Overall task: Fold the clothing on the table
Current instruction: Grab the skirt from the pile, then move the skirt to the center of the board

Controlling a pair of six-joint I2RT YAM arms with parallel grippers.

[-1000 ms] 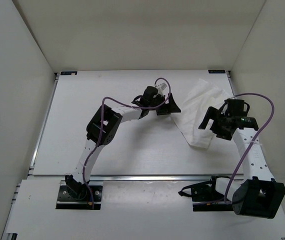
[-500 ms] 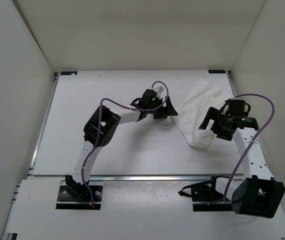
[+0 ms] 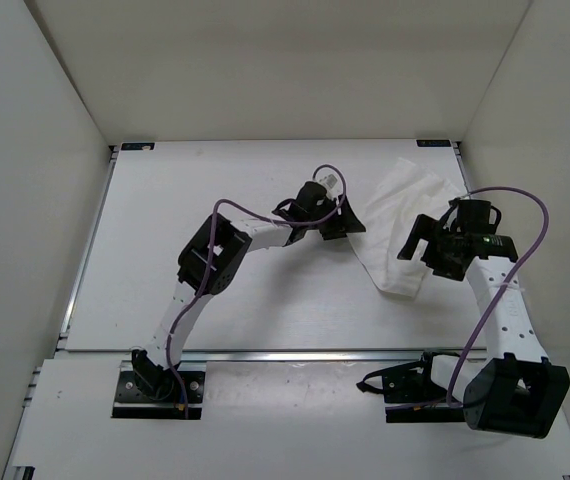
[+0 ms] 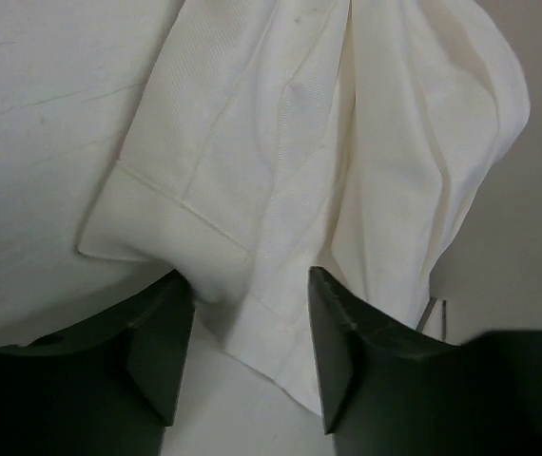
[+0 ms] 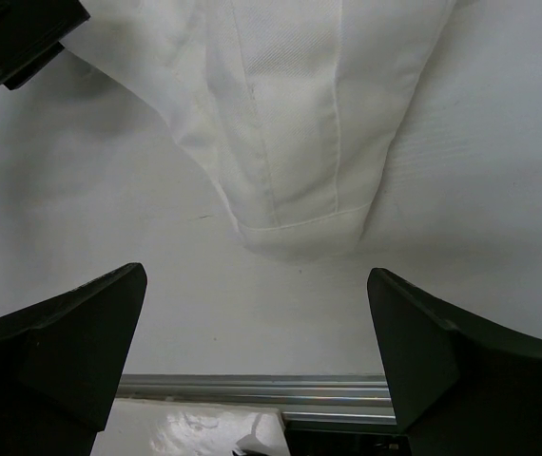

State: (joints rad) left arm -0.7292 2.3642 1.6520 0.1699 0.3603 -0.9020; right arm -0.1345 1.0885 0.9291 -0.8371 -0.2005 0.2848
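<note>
1. Plain white, thin, wrinkled fabric garment (image 3: pixel 405 215): you find it bunched into a long strip on the right half of the table. It runs from near the far right corner down towards the right arm.
2. Large flat matte white rectangular table (image 3: pixel 165 200): it carries the garment, and a metal rail (image 3: pixel 295 352) runs along its near edge.
3. Left gripper (image 3: pixel 353 220): it sits at the garment's left edge. In your left wrist view the black fingers (image 4: pixel 157 342) stand apart. A hemmed corner of the cloth (image 4: pixel 300 142) lies in the gap between them, unpinched, but this one is closing on it.
4. Right gripper (image 3: pixel 417 240): it hovers over the near end of the strip. In your right wrist view the jaws spread wide, and the hemmed end of the fabric (image 5: pixel 290 123) lies on the table just beyond the fingertips (image 5: pixel 100 313). Nothing is grasped.
5. Purple cables (image 3: pixel 525 195): one loops along each white arm.
6. Black mounting plates (image 3: pixel 160 385): these hold the arm bases on the near side of the rail.
</note>
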